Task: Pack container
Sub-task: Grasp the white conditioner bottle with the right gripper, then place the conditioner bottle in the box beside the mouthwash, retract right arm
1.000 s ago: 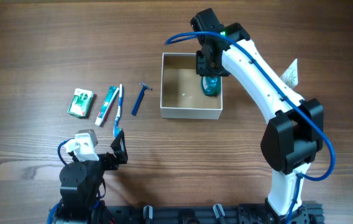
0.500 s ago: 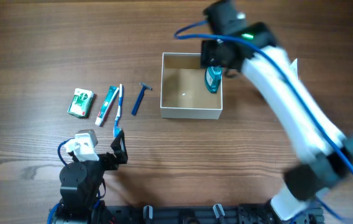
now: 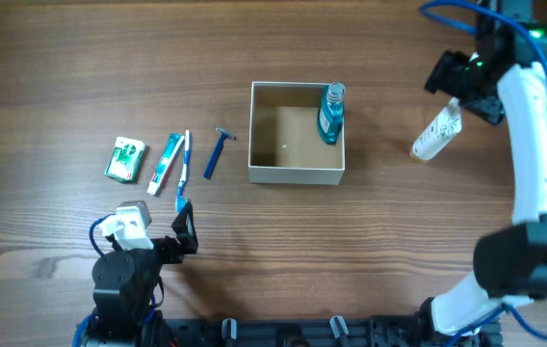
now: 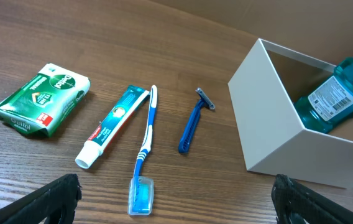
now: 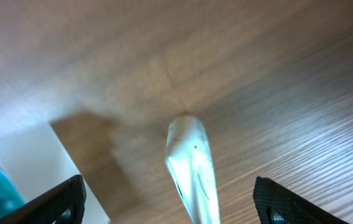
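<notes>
White-walled container (image 3: 296,174), mouthwash bottle (image 3: 330,114) inside, sits well left of the right gripper (image 3: 466,90), whose jaws hang spread over a white tube (image 3: 436,134); left gripper (image 4: 183,200) likewise splayed.

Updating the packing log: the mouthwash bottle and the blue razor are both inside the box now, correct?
Not quite. Only the mouthwash bottle is inside the container. The blue razor lies outside it on the table, to the left of the container, as the overhead view shows.
</notes>
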Controlling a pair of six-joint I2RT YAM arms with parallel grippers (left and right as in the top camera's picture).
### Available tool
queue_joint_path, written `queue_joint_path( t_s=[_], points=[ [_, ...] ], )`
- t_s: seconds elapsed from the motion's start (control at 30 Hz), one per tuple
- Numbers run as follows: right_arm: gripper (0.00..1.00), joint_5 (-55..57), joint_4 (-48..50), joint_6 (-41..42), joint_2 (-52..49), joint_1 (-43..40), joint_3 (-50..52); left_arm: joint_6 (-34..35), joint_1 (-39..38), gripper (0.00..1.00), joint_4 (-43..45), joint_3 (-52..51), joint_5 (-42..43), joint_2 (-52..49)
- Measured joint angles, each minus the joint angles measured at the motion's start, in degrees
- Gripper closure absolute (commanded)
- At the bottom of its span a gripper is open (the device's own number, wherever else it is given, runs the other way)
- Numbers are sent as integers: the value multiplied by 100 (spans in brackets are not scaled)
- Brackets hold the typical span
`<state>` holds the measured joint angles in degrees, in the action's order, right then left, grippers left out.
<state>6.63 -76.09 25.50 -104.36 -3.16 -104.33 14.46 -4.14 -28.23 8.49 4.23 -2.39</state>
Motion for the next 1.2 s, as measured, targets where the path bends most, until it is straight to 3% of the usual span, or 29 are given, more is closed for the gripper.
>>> queue_joint_path(
  t_s=[0.13,0.2,0.23,0.4,0.53,0.63,0.8,1.03,1.2],
  points=[
    [73,-120,-330,-136,-492,0,4,0,0,0,0,0,0,0],
    [91,-133,-380,-136,-560,0,4,0,0,0,0,0,0,0],
    [96,-146,-400,-142,-560,-2,7,0,0,0,0,0,0,0],
    [96,-155,-446,-92,-470,0,9,0,0,0,-2,0,0,0],
    [96,-190,-459,-26,520,181,85,0,0,0,-2,0,0,0],
    [96,-553,-452,-94,2205,1281,37,0,0,0,-4,0,-2,2],
    [96,-785,-181,-96,2863,3381,35,0,0,0,0,0,0,0],
    [96,-514,435,-11,1565,3724,33,0,0,0,-2,0,0,0],
    [96,146,216,286,455,3724,50,0,0,0,-2,0,0,0]
  ],
)
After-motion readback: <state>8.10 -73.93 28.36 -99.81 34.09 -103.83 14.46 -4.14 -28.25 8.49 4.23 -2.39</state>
